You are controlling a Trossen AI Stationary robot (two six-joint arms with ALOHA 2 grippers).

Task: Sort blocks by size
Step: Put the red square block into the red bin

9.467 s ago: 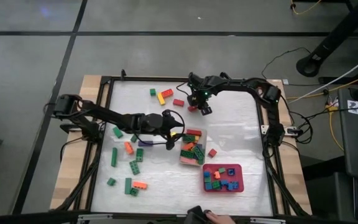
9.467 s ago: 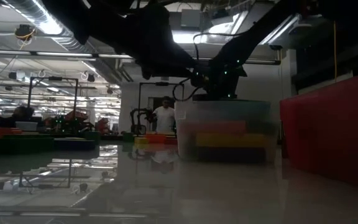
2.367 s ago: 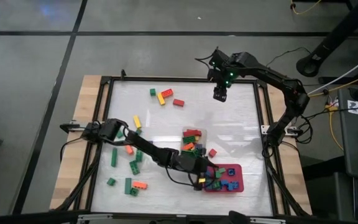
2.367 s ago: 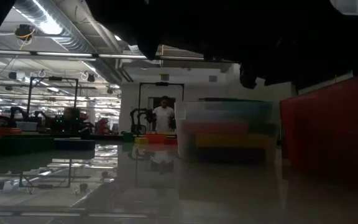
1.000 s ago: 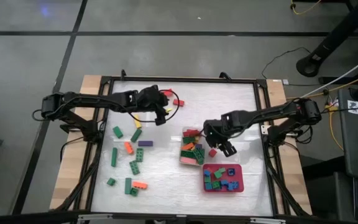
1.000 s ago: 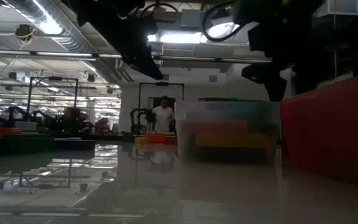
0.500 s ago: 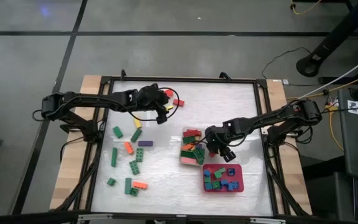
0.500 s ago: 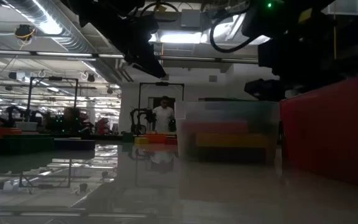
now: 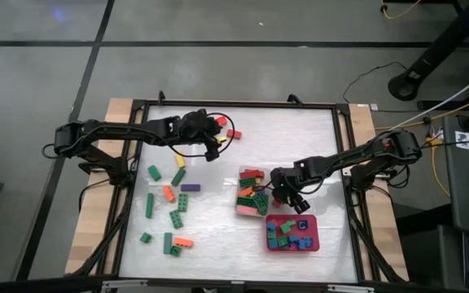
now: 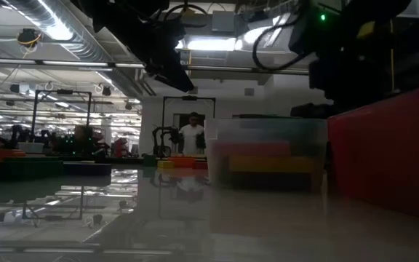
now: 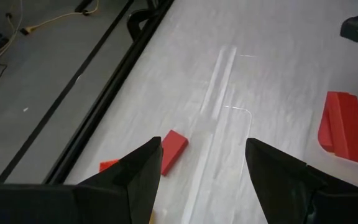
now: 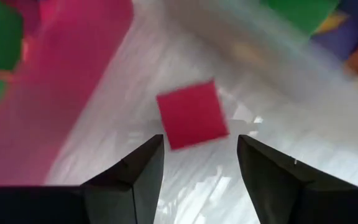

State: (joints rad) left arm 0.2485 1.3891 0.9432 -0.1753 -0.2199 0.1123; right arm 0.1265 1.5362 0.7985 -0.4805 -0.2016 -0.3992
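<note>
The clear tub (image 9: 252, 194) near mid-table serves as the reference. The right gripper (image 9: 286, 193) is low over the table just beside the tub's right side, between it and the red tray (image 9: 311, 242). Its fingers (image 12: 129, 180) stand apart, empty, bracketing a small red square block (image 12: 192, 115) that lies flat on the table, not yet touched. In the right wrist view the tray wall shows to one side of this block and the tub's contents to the other.

The left gripper (image 9: 210, 140) hovers up and to the left of the tub, near the table's far edge. Its fingers (image 11: 138, 171) are likewise apart and empty, with a red bar (image 11: 171, 147) on the table ahead of them.

Block distribution: long bars sit in the tub, short squares in the tray; a scatter of unsorted blocks (image 9: 168, 220) remains well left of the tub.

Judgement: the step in hand is the right arm's pick of the red square. The next move calls for a short descent, closing squarely on opposite faces, then a lift and carry to the tray, which appears to take the short pieces. The task is partly done.
</note>
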